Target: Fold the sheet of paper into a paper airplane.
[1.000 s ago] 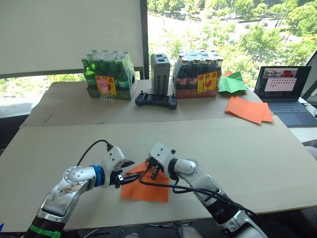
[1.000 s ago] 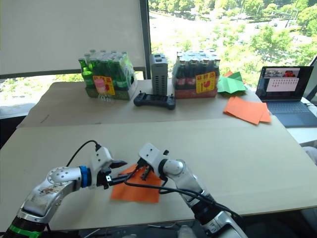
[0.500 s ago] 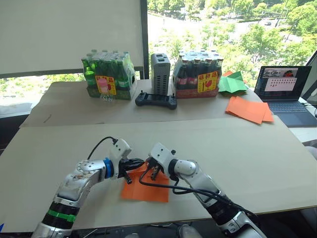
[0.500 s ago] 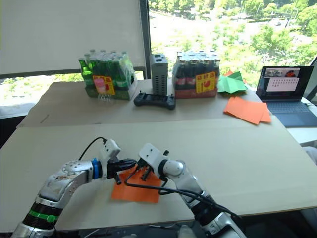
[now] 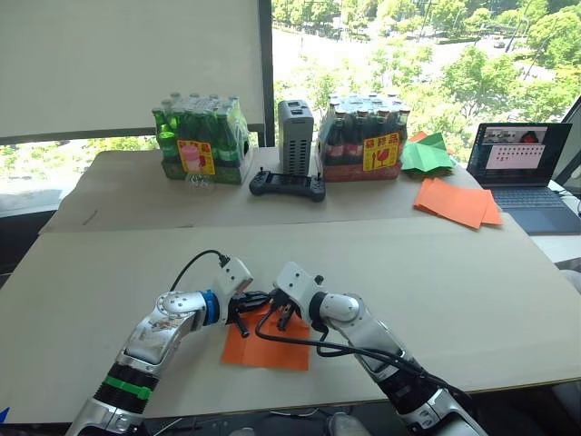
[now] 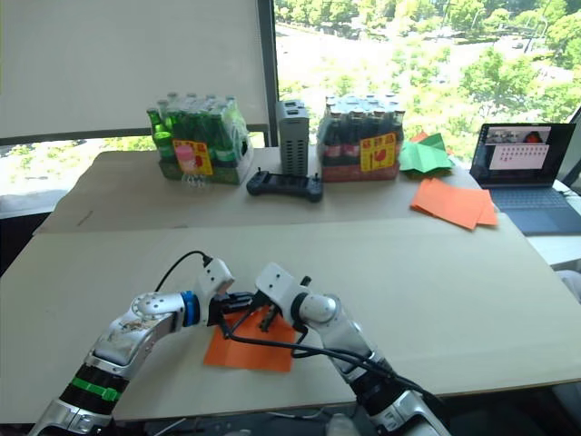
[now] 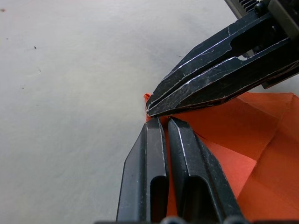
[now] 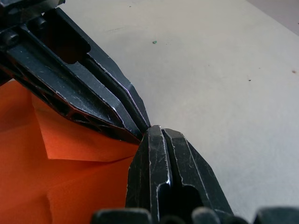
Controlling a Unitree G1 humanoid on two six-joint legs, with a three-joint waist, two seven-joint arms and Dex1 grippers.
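Since before, left gripper (image 7: 159, 122) has moved inward, meeting right gripper (image 8: 156, 131), fingers together, on the sheet of paper (image 5: 268, 350).

Claws crowded at one corner, open worktop all round

The left claw (image 7: 162, 122) and right claw (image 8: 159, 132) meet tip to tip at the paper (image 5: 272, 345) corner, leaving no gap between them. Bare worktop (image 5: 472, 282) lies on both sides; bottle packs (image 5: 200, 141), controller (image 5: 287, 185) and laptop (image 5: 525, 173) stand well back.

A wide beige table (image 5: 472, 291) carries a folded orange paper sheet (image 5: 272, 350) near its front edge, with two shrink-wrapped bottle packs (image 5: 200, 141), a grey box (image 5: 294, 136), a black controller (image 5: 287, 186), orange sheets (image 5: 454, 202), green paper (image 5: 427, 154) and a laptop (image 5: 522, 173) behind.
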